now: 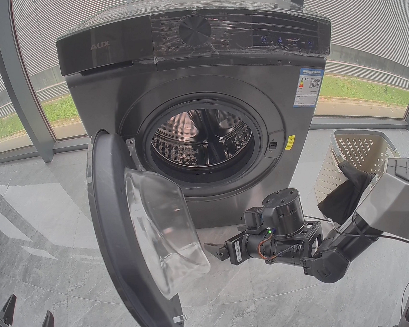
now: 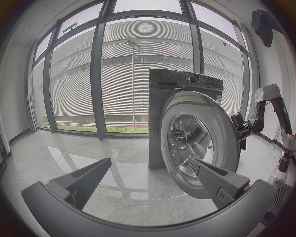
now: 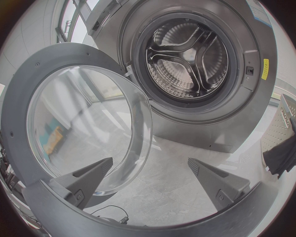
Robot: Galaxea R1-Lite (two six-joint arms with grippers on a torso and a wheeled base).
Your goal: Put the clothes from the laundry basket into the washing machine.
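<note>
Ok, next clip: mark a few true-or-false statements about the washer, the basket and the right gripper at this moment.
1. The round door of the grey front-loading washing machine stands open. True.
2. The shiny steel drum holds clothes. False: no clothes show inside it.
3. A dark garment hangs over the rim of the pale perforated laundry basket. True.
4. The right gripper is shut on a garment. False: it is open and holds nothing.
</note>
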